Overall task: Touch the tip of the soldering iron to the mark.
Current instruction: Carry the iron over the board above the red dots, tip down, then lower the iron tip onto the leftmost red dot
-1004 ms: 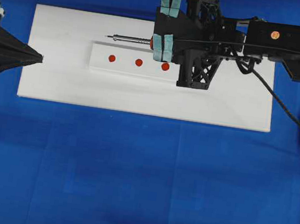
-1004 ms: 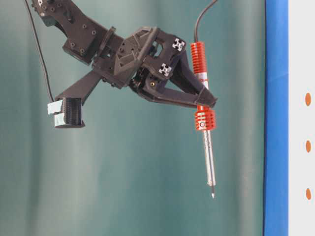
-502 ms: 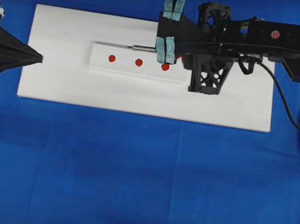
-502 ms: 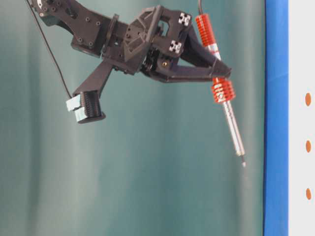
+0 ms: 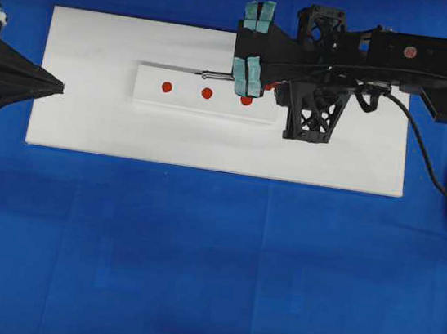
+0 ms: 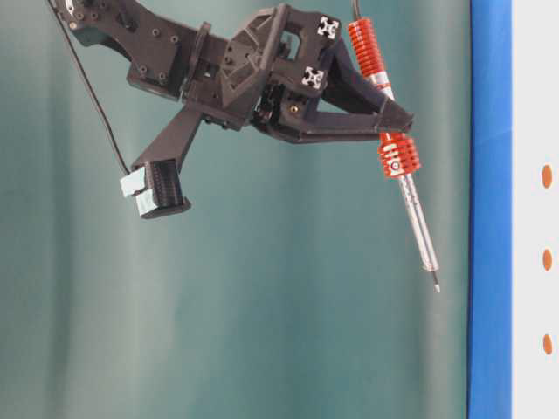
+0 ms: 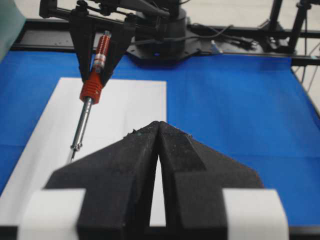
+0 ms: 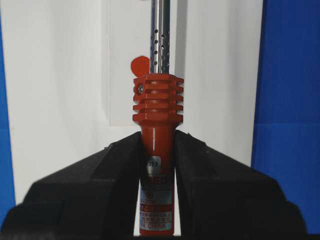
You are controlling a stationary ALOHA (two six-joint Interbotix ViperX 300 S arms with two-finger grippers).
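The soldering iron hangs tilted, and my right gripper is shut on its red-orange handle. Its thin shaft points left, with the tip over the far edge of the white block. In the table-level view the tip hovers apart from the board. The mark is the middle red dot, just in front of the tip. The right end dot shows beside the shaft in the right wrist view. At the board's left edge, my left gripper is shut and empty.
The block lies on a white board on blue cloth. The iron's black cord trails off to the right. The right arm's black body overhangs the block's right end.
The right arm drew back to the right and tilted the iron, bringing the tip down toward the board near the block's far edge. My left gripper has stayed still.
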